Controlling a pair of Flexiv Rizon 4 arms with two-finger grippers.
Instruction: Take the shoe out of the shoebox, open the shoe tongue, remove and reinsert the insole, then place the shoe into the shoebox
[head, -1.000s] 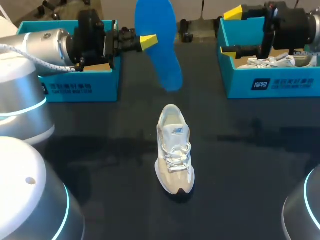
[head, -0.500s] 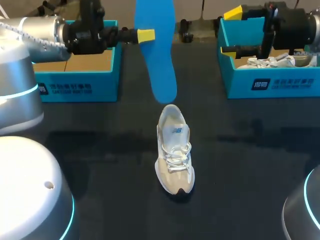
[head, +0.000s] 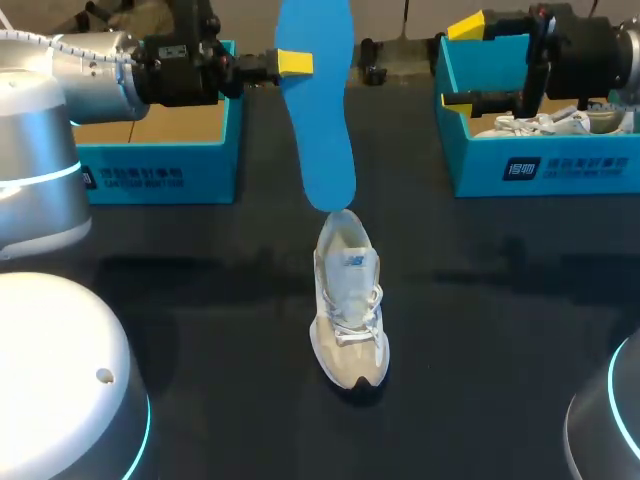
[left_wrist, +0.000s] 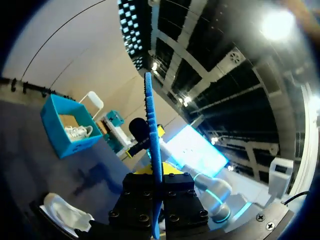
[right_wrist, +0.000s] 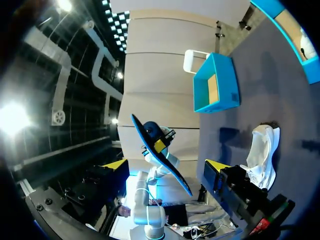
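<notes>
A blue insole (head: 318, 110) is held aslant above the table's middle, and my left gripper (head: 293, 63) is shut on its side edge. Its lower end sits just over the heel opening of the white and beige shoe (head: 348, 300), which stands on the black table with its toe toward the front. In the left wrist view the insole (left_wrist: 152, 130) shows edge-on between the fingers of that gripper (left_wrist: 154, 172), with the shoe (left_wrist: 65, 215) below. My right gripper (head: 462, 62) stands open over the right shoebox (head: 540, 165), holding nothing. In its wrist view the insole (right_wrist: 160, 155) and shoe (right_wrist: 260, 150) show beyond its gripper (right_wrist: 167, 167).
A teal shoebox (head: 150, 165) stands at the back left with bare cardboard showing inside. The right shoebox holds another white shoe (head: 540, 125). Both boxes flank the shoe, with open table between them and toward the front edge.
My left arm has drawn back and turned the insole more upright. The insole's lower end swung left and down, from behind the shoe's heel to just over its opening. The right arm kept still.
</notes>
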